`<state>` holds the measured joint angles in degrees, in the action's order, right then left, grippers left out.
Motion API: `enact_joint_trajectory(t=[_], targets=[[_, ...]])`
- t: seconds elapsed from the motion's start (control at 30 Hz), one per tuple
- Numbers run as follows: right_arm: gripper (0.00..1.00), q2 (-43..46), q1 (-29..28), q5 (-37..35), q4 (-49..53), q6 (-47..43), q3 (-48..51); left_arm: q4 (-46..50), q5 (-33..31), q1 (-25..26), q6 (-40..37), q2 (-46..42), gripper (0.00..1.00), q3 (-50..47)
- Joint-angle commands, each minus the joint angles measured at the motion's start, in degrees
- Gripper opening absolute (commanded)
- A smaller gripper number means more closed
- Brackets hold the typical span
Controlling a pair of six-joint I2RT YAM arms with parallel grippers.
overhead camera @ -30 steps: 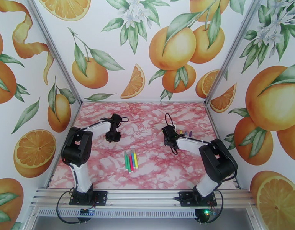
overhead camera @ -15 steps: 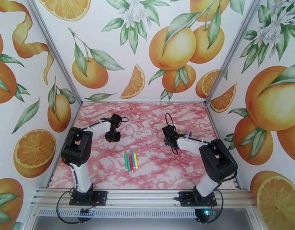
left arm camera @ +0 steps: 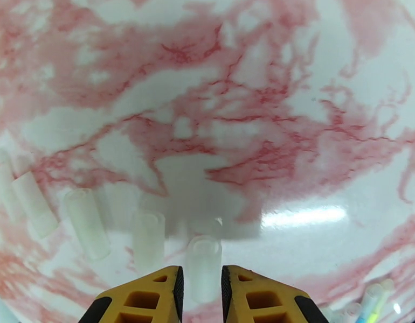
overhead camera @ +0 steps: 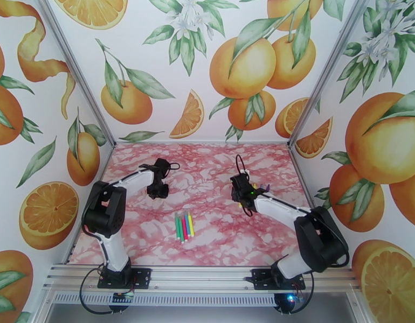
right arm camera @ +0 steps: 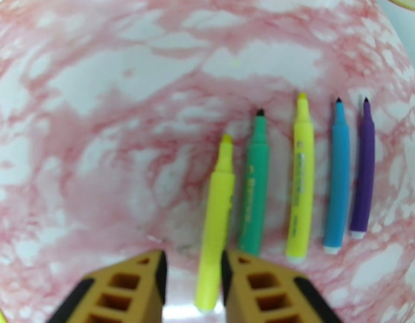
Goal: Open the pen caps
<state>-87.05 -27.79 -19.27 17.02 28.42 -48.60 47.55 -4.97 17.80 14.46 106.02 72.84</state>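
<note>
Left gripper (left arm camera: pixel 201 271) straddles a clear cap (left arm camera: pixel 202 254), pinch unclear; right gripper (right arm camera: pixel 193 257), parted, straddles a yellow pen (right arm camera: pixel 221 200), apparently sorting.

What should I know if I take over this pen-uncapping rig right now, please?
Left tool: jaws around a clear cap lying on the table; whether it is gripping is unclear.
Right tool: open, either side of a bare-tipped yellow pen lying flat.
Done: five pens uncapped in a row there, with the green pen, second yellow pen, blue pen and purple pen alongside; other clear caps lie beside the left tool.
To do: the pen cluster mid-table, seemingly capped.
</note>
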Motion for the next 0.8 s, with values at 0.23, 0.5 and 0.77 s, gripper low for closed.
enact_joint_trajectory(t=[0.23, 0.5, 0.77], targets=[[0.36, 4.91, -8.88, 6.61, 7.13, -3.09, -2.11, 1.38, 4.17, 0.07, 0.04, -11.55, 0.33, -0.22], [0.37, 4.76, -16.45, 13.08, 6.28, -1.89, -2.71, -2.64, 7.74, 0.07, 1.33, -21.52, 0.38, -7.99], [0.38, -0.12, -22.16, 18.43, 3.96, 0.12, -4.30, -8.00, 11.66, -1.67, 4.34, -33.98, 0.47, -20.03]])
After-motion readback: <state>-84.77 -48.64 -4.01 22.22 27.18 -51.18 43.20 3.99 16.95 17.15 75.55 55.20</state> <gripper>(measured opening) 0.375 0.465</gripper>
